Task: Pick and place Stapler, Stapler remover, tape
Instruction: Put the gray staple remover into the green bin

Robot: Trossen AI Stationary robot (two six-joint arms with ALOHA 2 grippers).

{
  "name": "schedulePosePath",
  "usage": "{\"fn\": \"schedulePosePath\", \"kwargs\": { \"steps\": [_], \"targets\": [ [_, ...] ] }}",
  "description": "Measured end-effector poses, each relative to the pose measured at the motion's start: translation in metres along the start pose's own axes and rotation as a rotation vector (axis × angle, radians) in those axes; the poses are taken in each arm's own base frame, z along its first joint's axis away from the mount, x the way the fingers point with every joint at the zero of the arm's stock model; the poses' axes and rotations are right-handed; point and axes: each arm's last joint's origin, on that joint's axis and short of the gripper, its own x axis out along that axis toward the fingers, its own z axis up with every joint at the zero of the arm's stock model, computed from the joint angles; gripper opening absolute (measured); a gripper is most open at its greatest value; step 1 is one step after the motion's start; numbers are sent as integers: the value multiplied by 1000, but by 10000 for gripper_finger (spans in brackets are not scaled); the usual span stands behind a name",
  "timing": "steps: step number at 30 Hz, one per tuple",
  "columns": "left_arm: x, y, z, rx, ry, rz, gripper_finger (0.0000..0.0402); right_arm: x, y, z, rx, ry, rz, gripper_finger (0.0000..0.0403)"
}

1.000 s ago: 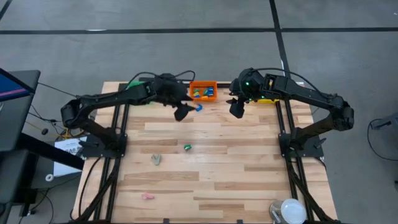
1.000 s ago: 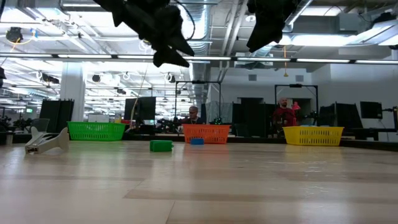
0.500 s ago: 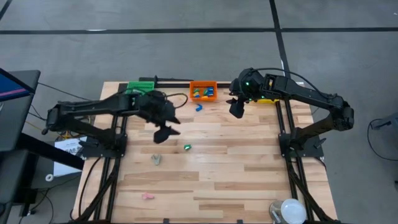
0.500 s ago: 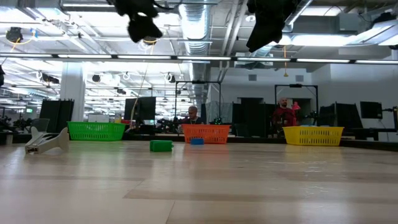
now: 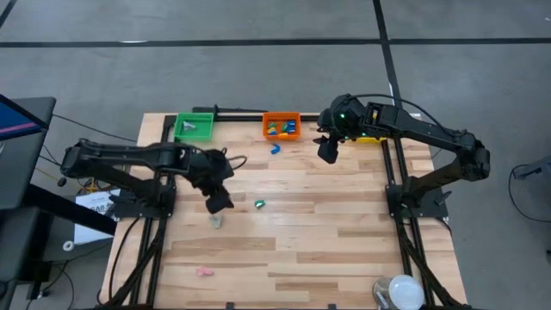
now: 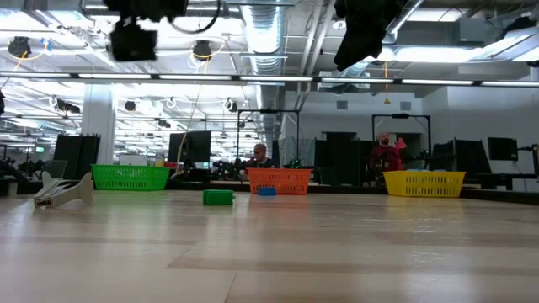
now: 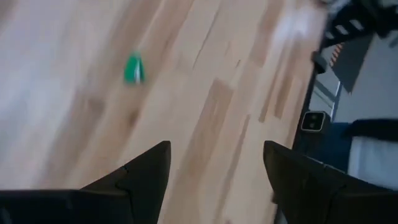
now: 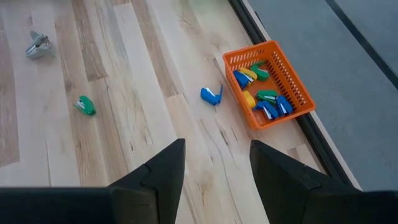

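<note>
Worktop (image 5: 293, 241): pale wooden planks, set on a grey floor (image 5: 258, 69).
Round white object (image 5: 403, 291): seen at the worktop's near right corner.
Monitor (image 5: 17, 120): a dark screen is seen off the worktop's left edge.
Room behind: ceiling pipes and lights are shown; a seated person (image 6: 262, 156) and a standing person in red (image 6: 386, 154) are seen far back.

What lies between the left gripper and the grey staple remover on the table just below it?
Nothing visible does. In the high view the left gripper hangs open right beside the staple remover, with only bare table between them. The green stapler lies off to the side.
</note>
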Motion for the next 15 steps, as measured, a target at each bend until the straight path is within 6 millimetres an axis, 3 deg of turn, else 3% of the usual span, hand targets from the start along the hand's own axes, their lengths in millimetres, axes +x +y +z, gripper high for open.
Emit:
{"fn": "schedulePosePath", "kwargs": {
  "steps": [8,15],
  "targets": [
    [34,13,-33,-529,133,99,247,0,0,0,0,0,0,172],
    [54,25,-61,-717,214,205,236,0,0,0,0,0,0,172]
  ]
}}
